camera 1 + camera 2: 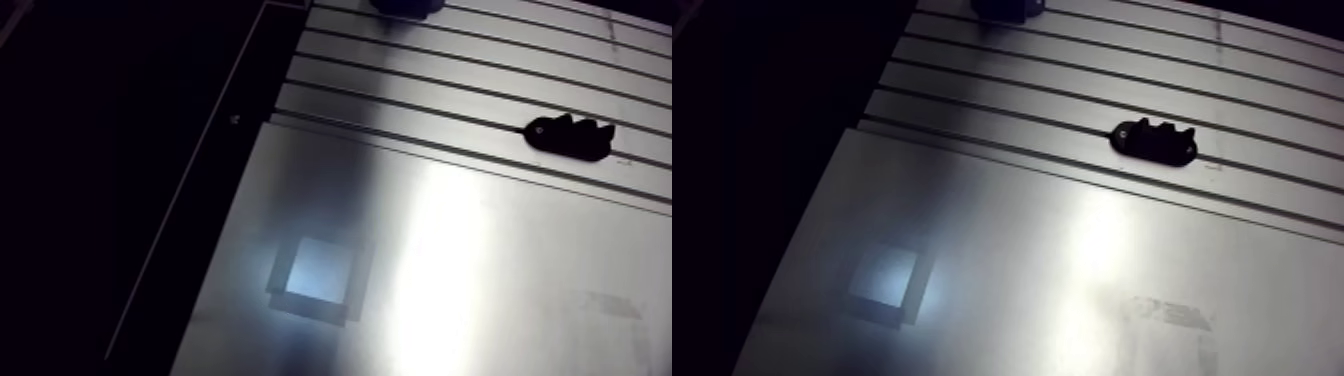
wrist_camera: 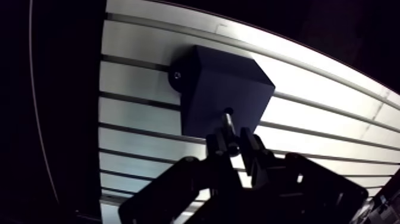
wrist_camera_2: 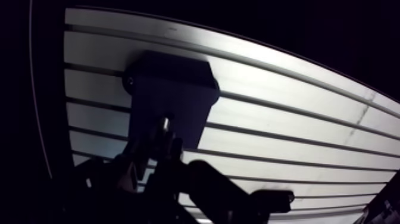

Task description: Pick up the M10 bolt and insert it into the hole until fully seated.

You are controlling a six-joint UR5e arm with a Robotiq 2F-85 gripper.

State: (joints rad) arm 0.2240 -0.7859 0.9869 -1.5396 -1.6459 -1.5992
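Grey bolt [image 2: 228,121] is pinched in the narrowly parted claw [image 2: 233,143], its far end over the dark block [image 2: 208,77].

Table [image 1: 450,70] silver alu w/ dark parallel slot stripes, plate [image 1: 480,280] pale grey w/ white glare, block [image 2: 220,89] matt black, clamp [image 1: 570,137] black, gripper [image 2: 233,140] black, bolt [image 2: 228,119] dark grey.

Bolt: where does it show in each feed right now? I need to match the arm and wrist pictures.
Arm view: the bolt is not in it; a black fixture and, at the top edge, part of the dark block lie across the slots.
Wrist view: the bolt is clamped between the fingers of the gripper, its tip over the dark block.
Shared landmark: the slotted table.
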